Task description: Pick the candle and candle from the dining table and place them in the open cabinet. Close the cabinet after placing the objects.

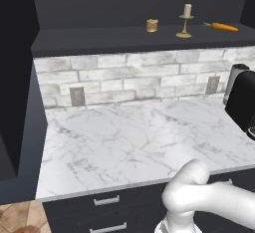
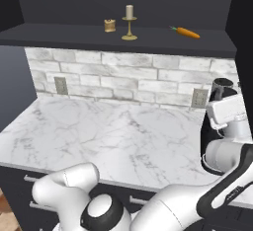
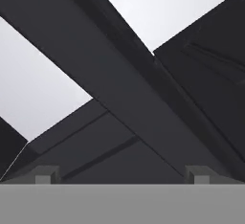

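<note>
Both candles stand on the shelf of the open dark cabinet (image 1: 99, 39) (image 2: 59, 32). The cream candle on its brass candlestick (image 1: 185, 22) (image 2: 129, 23) is upright, and the short golden-tan candle (image 1: 152, 25) (image 2: 109, 25) sits just to its left. My gripper (image 3: 122, 174) is open, with nothing between its fingertips (image 3: 45, 173). It faces a dark cabinet door (image 3: 110, 74) that crosses the hand view slantwise, with pale surface behind. My white arm (image 2: 225, 156) reaches to the right, low beside the counter. The dining table is out of view.
An orange carrot (image 1: 222, 27) (image 2: 187, 32) lies on the shelf right of the candles. Below are a marble counter (image 1: 139, 137) backed by white brick, a dark coffee machine (image 1: 244, 102) (image 2: 220, 89) at its right end, and dark drawers (image 1: 107, 200).
</note>
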Controlling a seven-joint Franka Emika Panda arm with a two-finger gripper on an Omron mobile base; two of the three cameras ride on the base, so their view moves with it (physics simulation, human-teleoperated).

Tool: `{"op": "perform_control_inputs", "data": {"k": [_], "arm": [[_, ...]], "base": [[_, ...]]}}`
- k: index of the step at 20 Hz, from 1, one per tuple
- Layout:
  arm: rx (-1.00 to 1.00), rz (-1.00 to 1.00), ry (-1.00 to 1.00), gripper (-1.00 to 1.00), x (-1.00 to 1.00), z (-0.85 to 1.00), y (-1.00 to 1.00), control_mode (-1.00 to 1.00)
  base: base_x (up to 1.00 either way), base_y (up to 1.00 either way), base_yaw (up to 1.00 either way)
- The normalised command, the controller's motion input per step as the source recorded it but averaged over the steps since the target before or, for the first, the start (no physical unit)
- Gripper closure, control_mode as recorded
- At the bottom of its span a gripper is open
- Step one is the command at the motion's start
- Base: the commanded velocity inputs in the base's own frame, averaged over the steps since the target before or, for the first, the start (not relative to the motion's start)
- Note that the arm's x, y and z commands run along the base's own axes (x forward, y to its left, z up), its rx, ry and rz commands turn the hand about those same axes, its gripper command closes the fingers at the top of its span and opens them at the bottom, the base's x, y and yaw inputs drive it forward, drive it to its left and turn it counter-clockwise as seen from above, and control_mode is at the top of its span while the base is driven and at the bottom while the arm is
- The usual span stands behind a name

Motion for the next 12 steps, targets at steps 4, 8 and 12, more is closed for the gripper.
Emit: {"op": "perform_control_inputs", "data": {"k": [4,8,12], "arm": [[0.0,-0.11,0.0,-1.0,0.17,-0.14,-0.44,-1.0],[0.01,-0.1,0.0,-1.0,0.18,-0.12,-0.4,-1.0],[0.02,-0.08,0.0,-1.0,0.16,-0.01,-0.33,-1.0]], "base": [[0.0,0.0,0.0],[0.0,0.0,0.0],[0.0,0.0,0.0]]}}
